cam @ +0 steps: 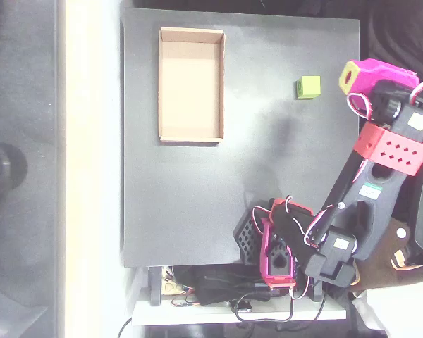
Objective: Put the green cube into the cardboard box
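Overhead view: dark table (197, 211) holds the cardboard box (191, 84) upper left, floor bare. Arm (366, 190) folded along rt edge, cables (218, 296) bunched at bottom. Magenta gripper (352, 76) just rt of green cube (309, 87), not touching; can't tell finger state. Nothing btwn cube & box.

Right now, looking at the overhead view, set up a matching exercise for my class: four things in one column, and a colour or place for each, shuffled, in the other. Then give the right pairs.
Column one:
1. green cube
2. cardboard box
3. gripper
4. table

Column two:
A. dark grey, under everything
B. magenta, at the picture's right edge, just right of the cube
C. tan and empty, upper left of the table
D. lime, on the table's upper right

Pairs: 1-D, 2-C, 3-B, 4-A
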